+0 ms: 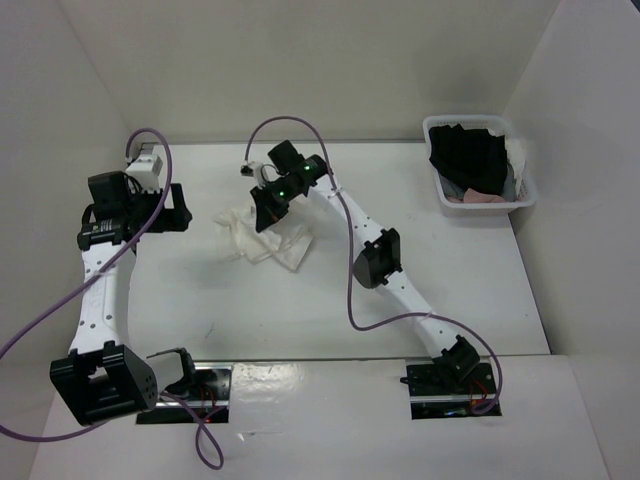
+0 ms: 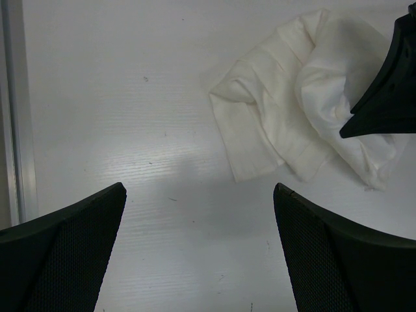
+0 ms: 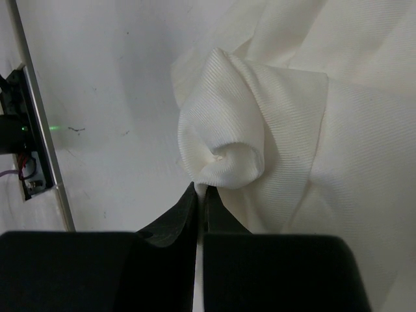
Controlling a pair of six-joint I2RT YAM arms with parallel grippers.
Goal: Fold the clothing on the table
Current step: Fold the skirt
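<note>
You have 0 folds done: the clothing (image 1: 262, 240) lies crumpled on the table (image 1: 450, 290), your right gripper (image 3: 200, 195) pinches a bunch of it, and your left gripper (image 2: 198, 188) waits wide open nearby.

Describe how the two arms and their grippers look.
The left arm and right arm have white links with black joint housings. A purple cable runs along each. Green lights glow near the right wrist. The left gripper and right gripper have black tapering fingers, the left's with a fine mesh texture.
</note>
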